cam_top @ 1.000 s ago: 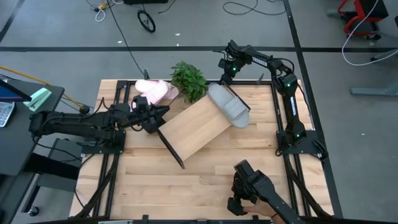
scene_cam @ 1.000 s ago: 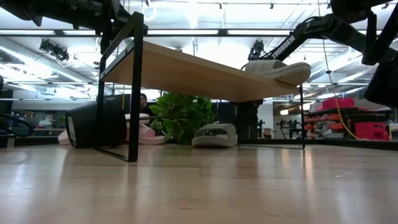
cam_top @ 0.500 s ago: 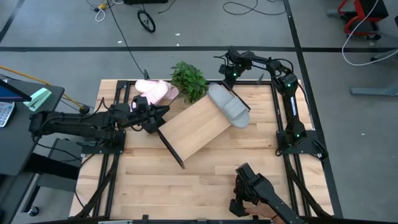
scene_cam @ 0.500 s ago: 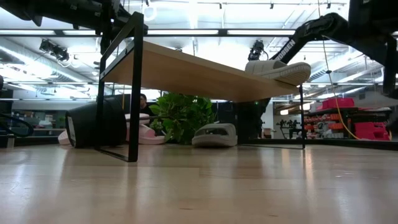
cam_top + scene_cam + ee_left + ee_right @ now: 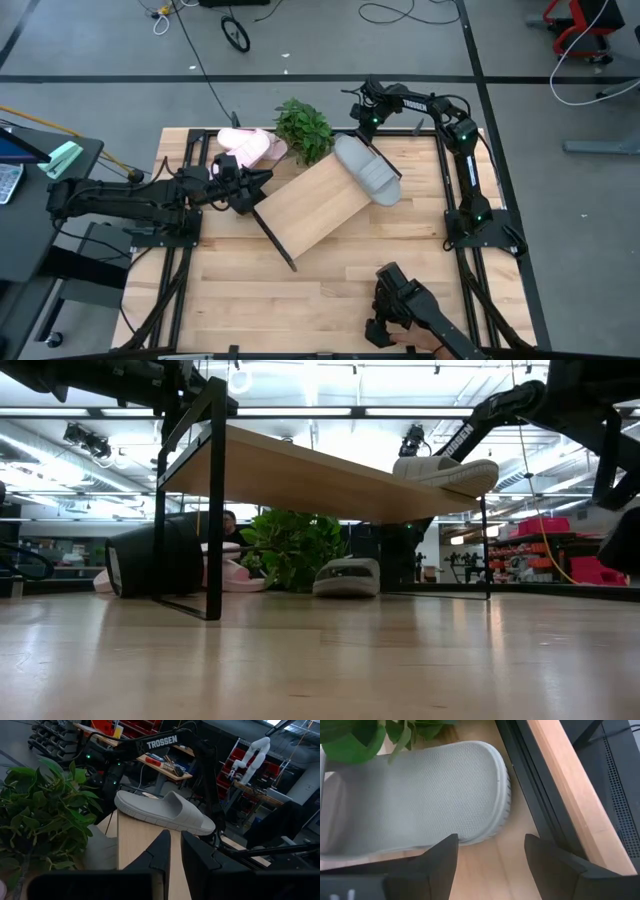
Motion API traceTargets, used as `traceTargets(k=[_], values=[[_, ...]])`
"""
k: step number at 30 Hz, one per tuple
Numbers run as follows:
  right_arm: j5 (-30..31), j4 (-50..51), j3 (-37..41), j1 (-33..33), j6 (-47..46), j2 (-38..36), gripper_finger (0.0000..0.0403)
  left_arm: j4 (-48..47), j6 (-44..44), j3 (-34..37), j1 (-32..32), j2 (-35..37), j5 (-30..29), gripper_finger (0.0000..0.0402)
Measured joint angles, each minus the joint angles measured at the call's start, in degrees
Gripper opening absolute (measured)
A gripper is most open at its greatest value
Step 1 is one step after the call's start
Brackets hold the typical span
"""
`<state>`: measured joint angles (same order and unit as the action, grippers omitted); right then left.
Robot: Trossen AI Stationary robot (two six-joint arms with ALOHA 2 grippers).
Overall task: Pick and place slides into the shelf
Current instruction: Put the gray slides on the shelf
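Observation:
The shelf [image 5: 305,215] stands askew mid-table on its black frame. One grey slide [image 5: 370,172] lies sole-down on the board's right end. The second grey slide [image 5: 420,795] lies on the tabletop beside the plant, partly under its leaves. Both pink slides [image 5: 250,147] lie on the table near the far left corner. My right gripper [image 5: 490,857] is open and hovers over the rounded end of the grey slide on the table, one finger on either side of it. My left gripper [image 5: 258,190] is slightly open at the shelf's left corner, pointing along the board. My left gripper is at the shelf's raised left edge [image 5: 257,205], but its own body hides the place, so I cannot tell whether it touches the frame. My right gripper touches nothing.
The green plant [image 5: 303,128] stands at the far edge between the pink slides and the right gripper. The table's far rail [image 5: 560,780] runs close beside the grey slide. Another dark arm [image 5: 410,310] reaches in over the near edge. Bare tabletop lies in front of the shelf.
My right gripper has moved down a little, closer to the grey slide beside the plant. The dark arm at the near edge has shifted slightly. The shelf, the slides and my left arm have kept still.

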<state>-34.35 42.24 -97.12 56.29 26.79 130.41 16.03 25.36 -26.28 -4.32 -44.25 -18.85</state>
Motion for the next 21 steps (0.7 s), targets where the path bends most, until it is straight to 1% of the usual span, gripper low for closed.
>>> traceTargets(k=[21], values=[[0.04, -0.66, 0.00, 0.26, -2.73, -0.02, 0.0238, -0.02, -0.14, 0.00, 0.00, 0.00, 0.00, 0.0053]])
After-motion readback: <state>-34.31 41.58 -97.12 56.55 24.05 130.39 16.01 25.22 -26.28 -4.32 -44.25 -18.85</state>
